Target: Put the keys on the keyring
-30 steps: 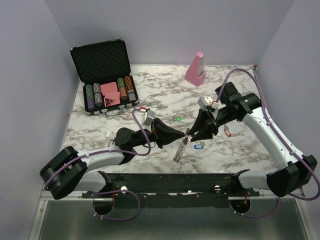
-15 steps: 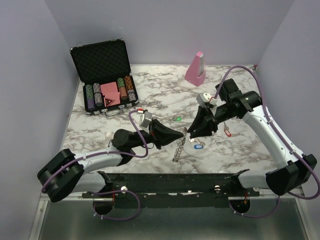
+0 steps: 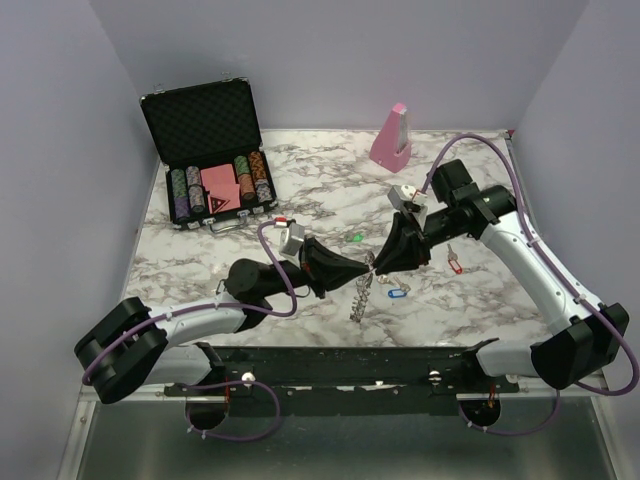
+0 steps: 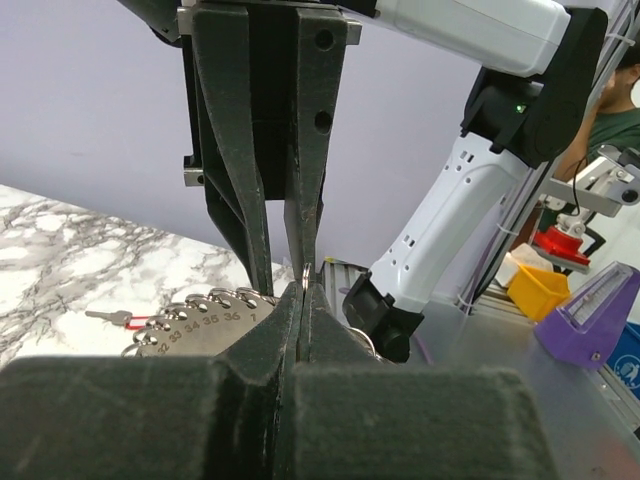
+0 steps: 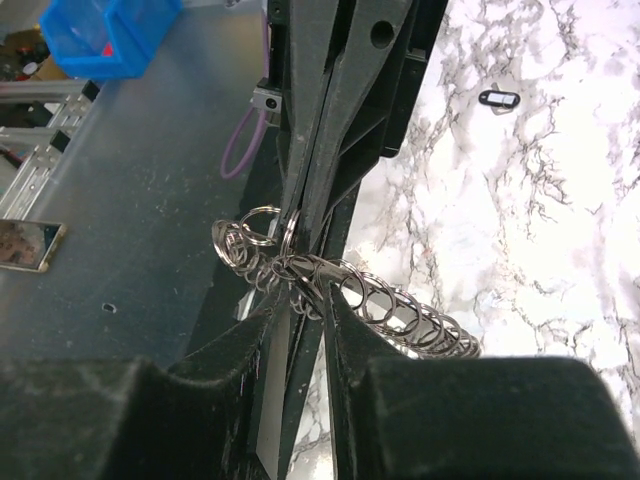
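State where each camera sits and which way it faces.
Top external: above and behind the robot, looking down on the marble table; left arm and right arm show whole, left claw meeting right claw.
Left wrist: on the left arm, facing the right claw; own claw low.
Right wrist: on the right arm, facing the left claw; own claw low.
Shared: both wrist views show the keyring between the claws.

Marbled white tabletop (image 3: pixel 320 185) between plain lilac walls (image 3: pixel 350 60).

Open black case (image 3: pixel 203 122) of poker chips (image 3: pixel 181 193) back left, pink wedge block (image 3: pixel 392 136) back right, marble tabletop (image 3: pixel 320 170)
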Controlling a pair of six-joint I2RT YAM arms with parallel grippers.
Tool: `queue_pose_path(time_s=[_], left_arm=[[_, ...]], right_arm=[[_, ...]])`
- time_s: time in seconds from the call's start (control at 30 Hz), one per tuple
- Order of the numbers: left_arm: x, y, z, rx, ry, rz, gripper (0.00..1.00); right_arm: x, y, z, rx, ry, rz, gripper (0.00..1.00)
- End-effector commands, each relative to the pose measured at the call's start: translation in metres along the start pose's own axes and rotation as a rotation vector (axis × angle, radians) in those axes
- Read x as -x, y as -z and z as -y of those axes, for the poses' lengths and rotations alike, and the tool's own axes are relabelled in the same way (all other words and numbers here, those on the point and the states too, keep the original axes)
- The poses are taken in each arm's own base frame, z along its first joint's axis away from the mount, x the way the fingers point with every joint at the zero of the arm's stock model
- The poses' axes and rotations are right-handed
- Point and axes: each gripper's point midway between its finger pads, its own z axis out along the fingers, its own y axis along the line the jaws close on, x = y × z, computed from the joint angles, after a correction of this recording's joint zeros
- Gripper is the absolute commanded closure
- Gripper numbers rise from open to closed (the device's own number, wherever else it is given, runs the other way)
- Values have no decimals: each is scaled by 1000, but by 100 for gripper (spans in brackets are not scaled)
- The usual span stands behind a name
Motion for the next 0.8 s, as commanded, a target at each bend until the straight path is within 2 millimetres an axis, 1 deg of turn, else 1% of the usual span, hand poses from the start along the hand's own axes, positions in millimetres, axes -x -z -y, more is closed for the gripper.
queue_pose_path(time_s=[0.0,0.23,0.4,0.7,0.77], left_arm=[[37,-11,11,-33,-90,129,100],[35,-11,7,-3,-91,126,100],[34,-13,-2,58,-91,110,100],[29,-7,-14,141,-101,94,100],[31,-6,-15,148,-105,99,100]], right_arm=[[7,-1,-1,10,0,32,73],[13,0,-6,17,16,39,73],[18,1,-7,30,27,46,73],[18,1,-5,29,20,36,73],[17,0,-3,30,14,37,75]])
